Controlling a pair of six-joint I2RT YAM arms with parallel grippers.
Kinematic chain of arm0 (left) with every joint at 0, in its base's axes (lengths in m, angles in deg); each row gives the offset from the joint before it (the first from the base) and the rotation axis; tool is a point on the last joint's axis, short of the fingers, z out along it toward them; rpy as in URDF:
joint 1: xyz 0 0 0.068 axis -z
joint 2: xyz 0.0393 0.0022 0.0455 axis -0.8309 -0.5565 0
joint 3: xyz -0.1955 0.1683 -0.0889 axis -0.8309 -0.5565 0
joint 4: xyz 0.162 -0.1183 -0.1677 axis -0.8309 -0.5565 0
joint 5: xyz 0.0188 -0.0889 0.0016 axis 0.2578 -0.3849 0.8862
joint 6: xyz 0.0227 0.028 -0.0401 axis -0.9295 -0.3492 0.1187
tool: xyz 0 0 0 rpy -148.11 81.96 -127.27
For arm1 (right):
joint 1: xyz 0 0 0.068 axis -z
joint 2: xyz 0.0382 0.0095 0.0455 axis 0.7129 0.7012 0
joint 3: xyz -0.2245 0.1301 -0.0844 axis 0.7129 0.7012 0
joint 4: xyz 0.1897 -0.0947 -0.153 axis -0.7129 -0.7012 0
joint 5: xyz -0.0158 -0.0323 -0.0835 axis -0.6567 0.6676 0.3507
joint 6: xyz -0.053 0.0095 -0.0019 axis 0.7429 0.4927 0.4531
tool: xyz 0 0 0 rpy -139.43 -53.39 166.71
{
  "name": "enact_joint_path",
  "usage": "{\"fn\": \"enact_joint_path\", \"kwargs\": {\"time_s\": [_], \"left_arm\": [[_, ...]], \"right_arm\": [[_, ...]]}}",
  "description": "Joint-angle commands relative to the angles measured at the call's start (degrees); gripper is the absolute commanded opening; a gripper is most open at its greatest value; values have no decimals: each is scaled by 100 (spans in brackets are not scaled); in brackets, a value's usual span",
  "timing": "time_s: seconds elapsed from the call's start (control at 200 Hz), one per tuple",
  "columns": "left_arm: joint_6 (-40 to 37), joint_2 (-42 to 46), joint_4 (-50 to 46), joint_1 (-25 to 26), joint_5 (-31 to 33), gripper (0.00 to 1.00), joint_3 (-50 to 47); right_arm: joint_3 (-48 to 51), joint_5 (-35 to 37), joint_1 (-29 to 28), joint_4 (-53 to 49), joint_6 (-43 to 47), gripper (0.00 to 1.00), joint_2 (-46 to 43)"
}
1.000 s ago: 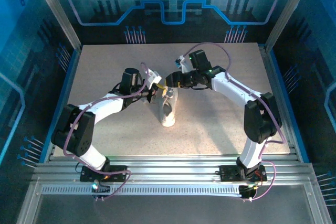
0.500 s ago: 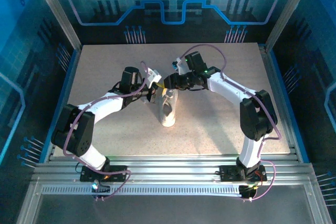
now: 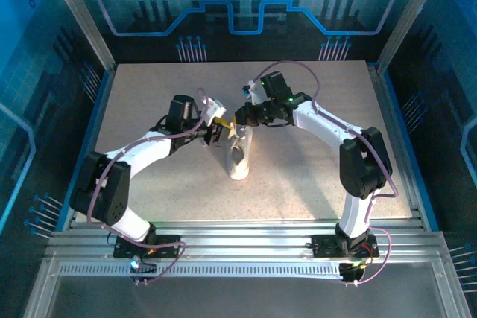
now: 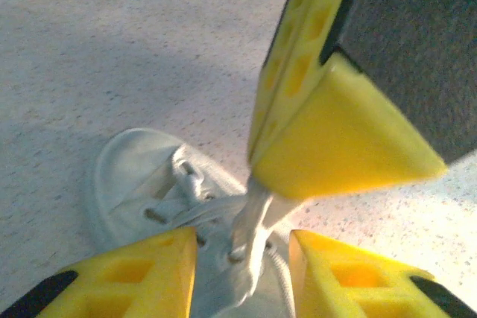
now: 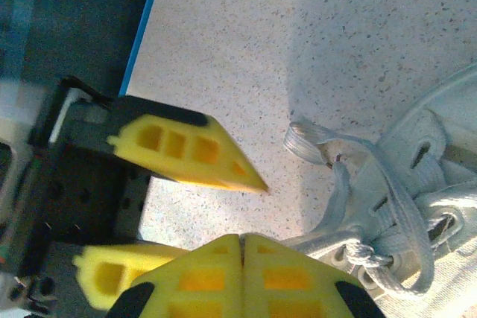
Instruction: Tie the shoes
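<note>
**Operator:** Where does the sneaker [image 3: 238, 157] lie, and which way does it point?

**Technician:** It rests on its sole near the middle of the surface [image 3: 320, 176], between the two arms. Its long axis runs near-to-far. The left wrist view shows a rounded toe cap and the eyelet rows. The overhead view is too small to tell which end is the toe.

**Operator:** Where is the working lace [image 4: 252, 214]?

**Technician:** One flat white strand rises from the eyelet area at the far end of the sneaker into the tip of the right tool [image 5: 242, 247]. That tool's fingers are pressed together with no gap, pinching the strand. It reaches in from the far right.

**Operator:** And the left tool [image 4: 242, 277]?

**Technician:** Its fingers stand apart and grip nothing. They stand short of the raised strand, with only bare table seen between them. It reaches in from the left, at the same end of the sneaker.

**Operator:** Which relation governs the coming move?

**Technician:** The strand runs upward from the sneaker to the right tool and does not pass through the left tool's gap. The left tool is nearer the strand's lower part, but it is opening and moving away to the left.
</note>
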Motion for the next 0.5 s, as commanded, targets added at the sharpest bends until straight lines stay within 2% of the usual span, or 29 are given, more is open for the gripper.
{"fn": "enact_joint_path", "kwargs": {"time_s": [0.0, 0.145, 0.295, 0.37, 0.495], "left_arm": [[-808, 490, -975, -411, 256, 42, 138], [-1636, 418, -2285, -772, 785, 44, 642], [-2162, -429, -3655, -821, 1253, 43, 1500], [-2105, -753, -3748, -771, 1522, 43, 1602], [-1816, -1026, -3380, -696, 1698, 43, 1427]], "right_arm": [[-175, 126, -24, -283, 282, 0, 52], [-162, 167, -23, -388, 422, 0, 59], [-166, 193, -23, -481, 543, 0, 65], [-172, 189, -21, -499, 579, 0, 60], [-200, 188, -14, -543, 626, 0, 79]]}}
